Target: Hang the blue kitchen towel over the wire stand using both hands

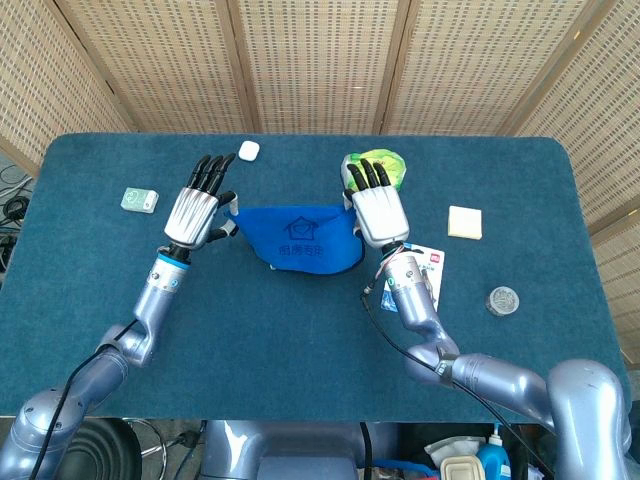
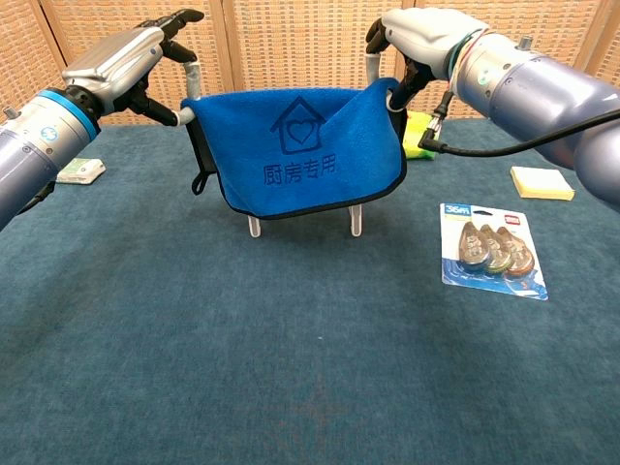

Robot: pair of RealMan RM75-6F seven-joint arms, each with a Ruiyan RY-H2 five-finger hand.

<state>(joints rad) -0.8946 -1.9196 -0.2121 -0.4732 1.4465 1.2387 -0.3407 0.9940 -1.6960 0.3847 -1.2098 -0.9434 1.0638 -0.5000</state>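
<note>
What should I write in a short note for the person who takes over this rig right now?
Left hand pinches the left top corner of the blue towel. Right hand pinches the right top corner.
The towel is spread over the wire stand, whose feet show below the hem; whether it rests on the wire is unclear.
Done: towel lifted and positioned over the stand.
Left: confirm it is draped, release both corners, withdraw.

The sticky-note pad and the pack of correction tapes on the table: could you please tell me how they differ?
The sticky-note pad is plain pale yellow; the pack of correction tapes is blue-trimmed and printed, with coloured dispensers showing. The pad is a small square block; the pack is a larger, flat, elongated card. The pad lies farther back and right; the pack sits nearer the wire stand. Both lie flat, untouched.
</note>
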